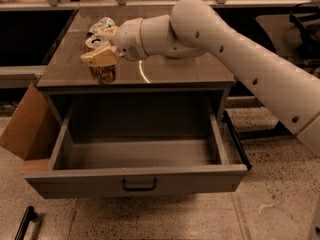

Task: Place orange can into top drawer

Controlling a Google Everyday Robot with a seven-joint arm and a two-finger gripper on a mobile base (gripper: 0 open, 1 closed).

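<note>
**Spotter:** Where do you see trouble from here?

**Second:** Nearest you, the drawer (75, 184) is pulled right out and empty, so nothing blocks it. Its floor sits well below the worktop (200, 71), though. If you let go high, the can (103, 72) will likely drop, bounce and roll. If you come down too close to the worktop's front edge, it could catch that edge or the drawer's back wall.

**Spotter:** And to the left?

**Second:** A box (22, 126) leans by the drawer's left side. If you swing wide past the left edge, a slipped can would land there, not in the drawer.

**Spotter:** Where's the can itself?

**Second:** At the front-left corner of the worktop, just behind the front edge and upright. I can't tell whether its base is on the surface or just off it.

**Spotter:** And the gripper?

**Second:** The gripper (100, 46) is clasped on the can. One finger (99, 58) lies across the near side just under the rim, and the other sits behind the silver top. It is closed to the can's width, no wider. The hold is high, so you may tilt the can if you jerk.

**Spotter:** Anything beyond?

**Second:** A pale can (103, 23) sits just behind the gripper, toward the back-left corner. You could knock it if you back up
</note>
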